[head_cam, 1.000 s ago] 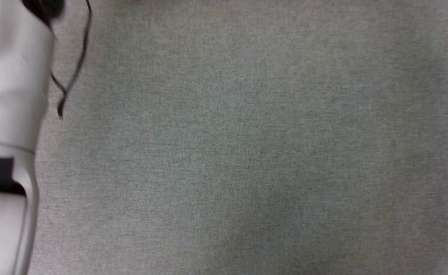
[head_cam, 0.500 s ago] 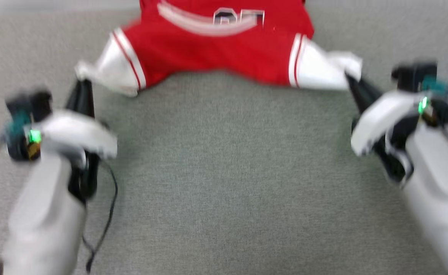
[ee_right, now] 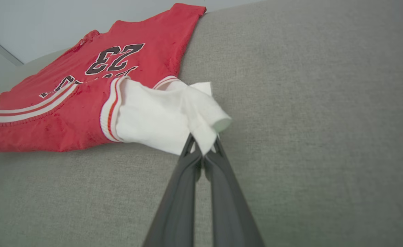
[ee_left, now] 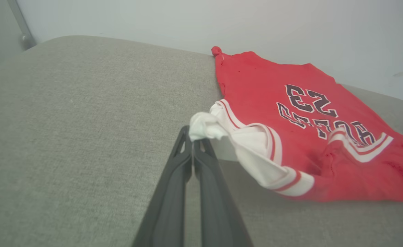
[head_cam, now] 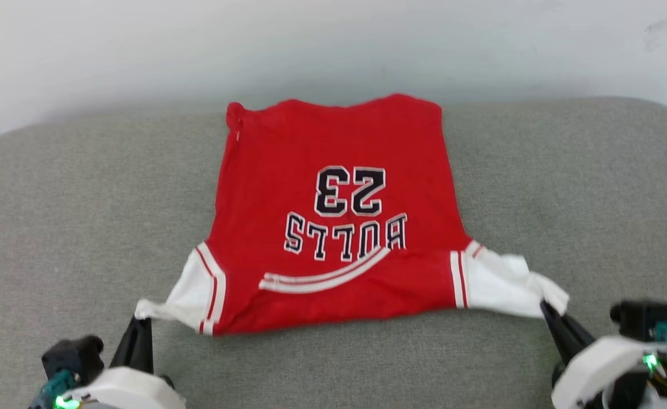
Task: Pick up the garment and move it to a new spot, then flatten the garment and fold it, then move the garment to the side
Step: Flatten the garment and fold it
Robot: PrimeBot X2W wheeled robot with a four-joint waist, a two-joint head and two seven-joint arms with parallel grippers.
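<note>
1. Because my head camera has swung up since half a second ago, the shirt [head_cam: 333, 227] now sits mid-picture instead of at the top edge. That shift is partly the camera's, partly the shirt's.
2. A pale wall [head_cam: 333, 45] has come into the head view behind the grey cushion [head_cam: 83, 227]. The blur is gone, and the print reads "23" and "BULLS", upside down to me.
3. A second ago that view showed grey cloth and a pale forearm at its left edge.
4. My left pincer [head_cam: 140, 324] is clamped on the tip of the left sleeve [head_cam: 188, 292], as it was half a second ago. My right pincer [head_cam: 548, 311] is clamped on the tip of the right sleeve [head_cam: 504, 287].
5. The shirt lies print up on the cushion, hem toward the wall, with both sleeves drawn out sideways.
6. The left wrist view shows the pinch close up: fingers together, white cloth bunched at their tips, the sleeve raised off the cushion there. It also shows a grey pipe [ee_left: 19, 24] by the wall.
7. The right wrist view shows the right sleeve's cloth draped over my fingertips, with a flap caught between them.
</note>
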